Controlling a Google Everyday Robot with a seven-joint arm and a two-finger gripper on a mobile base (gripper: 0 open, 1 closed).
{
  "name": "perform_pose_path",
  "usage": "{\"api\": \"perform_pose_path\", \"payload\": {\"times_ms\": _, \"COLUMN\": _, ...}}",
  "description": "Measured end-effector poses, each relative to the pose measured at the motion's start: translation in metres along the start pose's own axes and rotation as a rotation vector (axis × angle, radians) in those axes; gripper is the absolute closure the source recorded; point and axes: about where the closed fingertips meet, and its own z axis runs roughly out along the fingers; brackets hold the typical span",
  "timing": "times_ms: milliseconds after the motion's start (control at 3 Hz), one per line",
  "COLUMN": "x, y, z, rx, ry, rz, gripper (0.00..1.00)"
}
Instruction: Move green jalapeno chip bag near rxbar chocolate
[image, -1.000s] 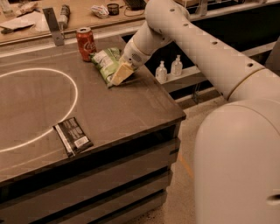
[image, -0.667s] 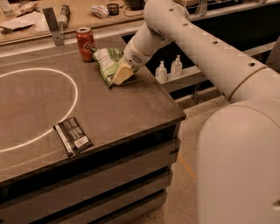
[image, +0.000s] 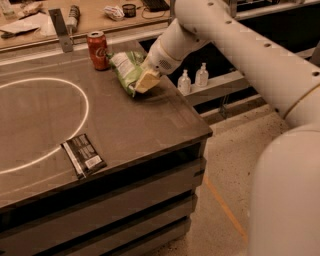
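Gripper (image: 143, 83) is down at the green jalapeno chip bag (image: 124, 67), which is held just above the table (image: 150, 120) just to the right of the red soda can (image: 98, 50), close but not touching it. The tan fingers (image: 148, 79) look clamped onto the side of the bag facing away from the can, with the crinkly edge pinched between them. The rxbar chocolate (image: 83, 155) lies flat well away from the can, up by the table's front edge.
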Motion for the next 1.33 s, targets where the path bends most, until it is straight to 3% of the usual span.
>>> {"api": "perform_pose_path", "payload": {"times_ms": 333, "x": -0.013, "y": 0.028, "z": -0.050, "rx": 0.005, "ry": -0.025, "rz": -0.150, "gripper": 1.00}}
{"api": "perform_pose_path", "payload": {"times_ms": 667, "x": -0.023, "y": 0.065, "z": -0.076, "rx": -0.055, "ry": -0.041, "rz": -0.277, "gripper": 1.00}}
{"api": "perform_pose_path", "payload": {"times_ms": 1000, "x": -0.027, "y": 0.092, "z": -0.063, "rx": -0.142, "ry": -0.030, "rz": -0.322, "gripper": 1.00}}
{"api": "perform_pose_path", "payload": {"times_ms": 1333, "x": -0.027, "y": 0.117, "z": -0.041, "rx": -0.209, "ry": 0.005, "rz": -0.337, "gripper": 0.82}}
